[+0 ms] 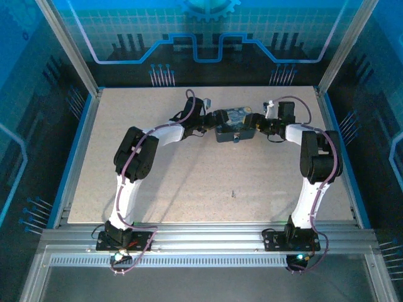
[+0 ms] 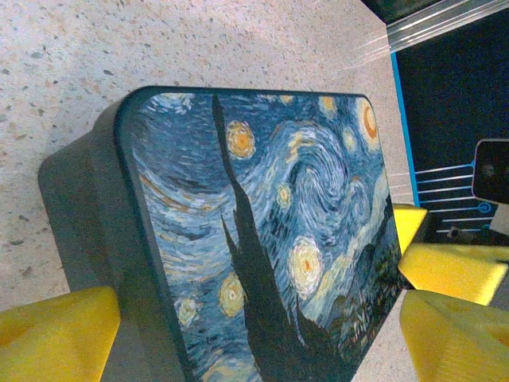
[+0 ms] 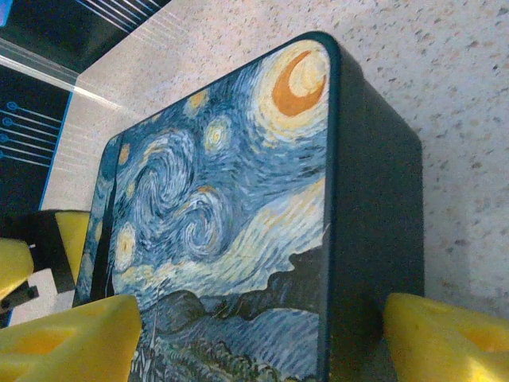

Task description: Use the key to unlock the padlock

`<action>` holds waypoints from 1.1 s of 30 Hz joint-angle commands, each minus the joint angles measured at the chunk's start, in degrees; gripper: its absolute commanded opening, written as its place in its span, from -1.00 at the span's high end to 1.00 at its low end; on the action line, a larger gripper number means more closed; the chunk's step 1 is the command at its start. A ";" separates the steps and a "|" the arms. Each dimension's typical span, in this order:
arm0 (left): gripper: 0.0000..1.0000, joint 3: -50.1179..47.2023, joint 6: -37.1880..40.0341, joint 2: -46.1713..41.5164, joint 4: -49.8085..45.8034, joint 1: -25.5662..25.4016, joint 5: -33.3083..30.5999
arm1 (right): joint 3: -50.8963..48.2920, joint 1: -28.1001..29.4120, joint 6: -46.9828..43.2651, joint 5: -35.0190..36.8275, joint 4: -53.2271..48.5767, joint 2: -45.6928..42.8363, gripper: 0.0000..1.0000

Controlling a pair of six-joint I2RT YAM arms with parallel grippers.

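While both arms are reaching toward the far middle of the table [image 1: 157,189], they are meeting at the box [image 1: 234,118] printed with Van Gogh's Starry Night, one arm at each short end. The left gripper [image 1: 220,118] is straddling its end with yellow fingers [image 2: 56,334] spread wide. The right gripper [image 1: 255,123] is doing the same from the opposite side. In each wrist view the fingers are sitting against or just beside the dark walls, so it cannot be told whether either claw is squeezing the box or merely bracketing it. The two-sided hold is probably steadying or turning the box — the padlock [image 1: 237,139] is showing at its near wall, facing the arm bases, and a loose box would slide under any push on the lock. The key [image 1: 233,193] is lying alone on the bare table, well apart from the box and nearer the bases, with no finger close to it. Judging by that, the unlocking is not yet beginning — one claw will be needing to let go and fetch the key.
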 commanded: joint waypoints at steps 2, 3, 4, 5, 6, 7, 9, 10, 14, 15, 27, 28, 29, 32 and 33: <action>-0.84 -3.83 0.36 -4.02 -0.07 -0.65 1.09 | -3.33 4.59 -0.37 -3.68 -0.74 -4.80 -0.61; -0.84 -5.05 0.78 -5.07 -0.13 -0.57 0.66 | -4.02 5.37 -0.24 -3.72 -0.49 -5.43 -0.61; -0.84 -6.25 1.13 -6.09 -0.36 -0.47 0.00 | -4.45 6.02 -0.20 -3.69 -0.53 -5.98 -0.61; -0.84 -7.64 1.61 -7.25 -0.65 -0.48 -0.51 | -4.97 6.87 -0.18 -3.64 -0.62 -6.61 -0.61; -0.84 -9.22 1.96 -8.45 -0.73 -0.28 -0.85 | -5.57 7.81 -0.03 -3.25 -0.47 -7.09 -0.61; -0.84 -10.79 2.19 -9.57 -0.77 -0.21 -1.18 | -6.04 8.64 0.07 -3.09 -0.47 -7.65 -0.62; -0.84 -14.69 2.34 -12.52 -0.26 0.12 -1.99 | -6.99 10.67 0.39 -2.46 -0.36 -8.55 -0.62; -0.84 -16.45 2.45 -13.67 -0.11 0.35 -2.46 | -7.35 11.66 0.65 -2.32 -0.28 -8.94 -0.62; -0.85 -22.33 2.66 -18.35 0.25 1.70 -3.45 | -9.25 15.82 1.56 0.02 0.53 -10.76 -0.63; -0.85 -23.46 2.64 -19.13 0.45 2.16 -3.35 | -9.68 16.69 1.81 0.73 0.67 -11.24 -0.64; -0.96 -27.77 3.20 -22.83 0.54 6.83 -5.46 | -13.68 18.45 2.54 13.62 -4.00 -17.65 -0.74; -0.97 -28.37 3.73 -23.83 0.16 7.10 -6.12 | -14.13 18.02 2.17 15.56 -5.78 -18.96 -0.75; -0.98 -28.88 4.40 -25.07 -0.36 7.30 -6.85 | -14.54 17.57 1.83 17.22 -7.48 -20.43 -0.75; -0.98 -30.81 6.48 -29.72 -2.30 7.53 -9.72 | -15.57 17.37 -0.18 21.59 -14.12 -25.53 -0.76; -0.98 -31.65 7.13 -31.51 -2.88 7.52 -10.41 | -15.87 17.64 -1.12 22.59 -16.70 -27.50 -0.75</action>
